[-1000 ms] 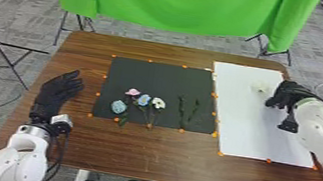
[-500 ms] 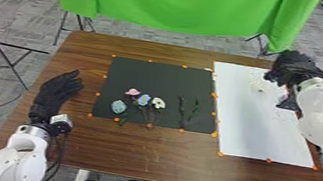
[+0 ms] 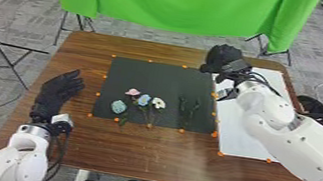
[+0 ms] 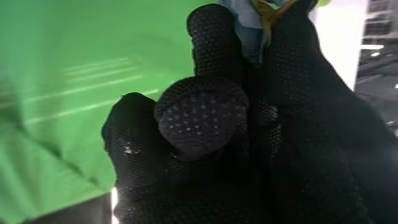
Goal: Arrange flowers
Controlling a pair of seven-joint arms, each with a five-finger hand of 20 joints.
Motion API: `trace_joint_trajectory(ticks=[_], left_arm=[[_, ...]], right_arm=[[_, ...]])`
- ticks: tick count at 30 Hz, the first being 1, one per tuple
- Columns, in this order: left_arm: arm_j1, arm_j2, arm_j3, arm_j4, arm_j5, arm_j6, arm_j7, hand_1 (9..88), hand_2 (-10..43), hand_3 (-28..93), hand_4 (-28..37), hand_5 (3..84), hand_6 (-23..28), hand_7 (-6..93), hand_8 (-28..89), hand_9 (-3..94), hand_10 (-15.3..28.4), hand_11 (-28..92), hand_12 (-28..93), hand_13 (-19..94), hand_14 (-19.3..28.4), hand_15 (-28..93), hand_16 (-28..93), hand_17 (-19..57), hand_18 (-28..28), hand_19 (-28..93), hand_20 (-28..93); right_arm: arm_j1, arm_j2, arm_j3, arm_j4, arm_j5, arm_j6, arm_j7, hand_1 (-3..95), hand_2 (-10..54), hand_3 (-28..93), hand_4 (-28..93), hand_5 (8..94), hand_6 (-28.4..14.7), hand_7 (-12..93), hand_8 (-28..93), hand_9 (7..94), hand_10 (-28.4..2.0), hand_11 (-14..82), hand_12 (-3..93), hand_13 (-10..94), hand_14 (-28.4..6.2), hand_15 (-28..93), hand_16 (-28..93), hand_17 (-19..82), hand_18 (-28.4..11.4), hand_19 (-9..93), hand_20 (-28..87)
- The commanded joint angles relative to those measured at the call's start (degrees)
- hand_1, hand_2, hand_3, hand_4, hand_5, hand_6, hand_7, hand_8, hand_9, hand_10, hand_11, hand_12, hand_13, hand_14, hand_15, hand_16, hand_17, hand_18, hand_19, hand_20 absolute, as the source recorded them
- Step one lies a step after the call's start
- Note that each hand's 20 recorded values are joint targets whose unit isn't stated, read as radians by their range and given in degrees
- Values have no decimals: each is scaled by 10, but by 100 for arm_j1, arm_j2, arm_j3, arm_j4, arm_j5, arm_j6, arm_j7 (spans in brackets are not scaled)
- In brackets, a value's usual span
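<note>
Now, toward the near part of the black rectangular mat, a pink fabric flower, a blue flower with a pale center and a white flower lie close together, with a pale-blue rounded bloom by the mat's near left corner and two dark green leafy stems toward its right edge. Around the mat's far right corner is the right hand, well beyond the flowers and right of them. From the wrist, the right hand has curled fingers, close together; whether they touch the light-blue thing between their tips, I cannot tell. Left of the mat, the left hand lies with straight fingers. Right of the mat is a white sheet.
</note>
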Motion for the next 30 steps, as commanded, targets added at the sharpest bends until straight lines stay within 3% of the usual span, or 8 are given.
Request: trace_joint_trajectory(ticks=[1, 18, 22, 30], left_arm=[[50, -66, 17, 26, 19, -61, -39, 216, -28, 710, -283, 481, -3, 157, -74, 452, 126, 169, 117, 365, 168, 180, 0, 49, 146, 101, 158], [-30, -36, 70, 60, 17, -99, -64, 215, -28, 710, -283, 480, -2, 155, -75, 452, 126, 170, 117, 365, 167, 179, -1, 50, 145, 100, 157], [-25, -23, 66, 59, 22, -115, -75, 215, -29, 711, -283, 479, -1, 155, -74, 452, 126, 169, 117, 365, 168, 180, 0, 50, 145, 100, 157], [-8, -10, 52, 51, 28, -118, -82, 215, -32, 713, -283, 477, 0, 154, -73, 452, 126, 169, 117, 364, 168, 178, 0, 49, 145, 98, 158]], right_arm=[[-118, -167, -334, 93, -138, -115, 16, 523, -68, 651, -203, 756, 40, 259, 12, 861, -95, 144, 234, 913, -23, 563, 344, 624, -132, 932, 555], [128, -330, -792, 356, -248, -450, 55, 515, -66, 646, -197, 745, 49, 259, -3, 833, -93, 121, 225, 912, -25, 567, 342, 625, -133, 932, 556], [159, -279, -761, 290, -193, -613, 52, 470, -90, 645, -174, 713, 35, 256, -1, 783, -101, 144, 174, 910, -26, 569, 340, 624, -132, 932, 554], [197, -144, -609, 159, -118, -966, -32, 370, -95, 706, -166, 666, 36, 231, -32, 733, -109, 134, 162, 904, -27, 570, 335, 620, -133, 932, 550]])
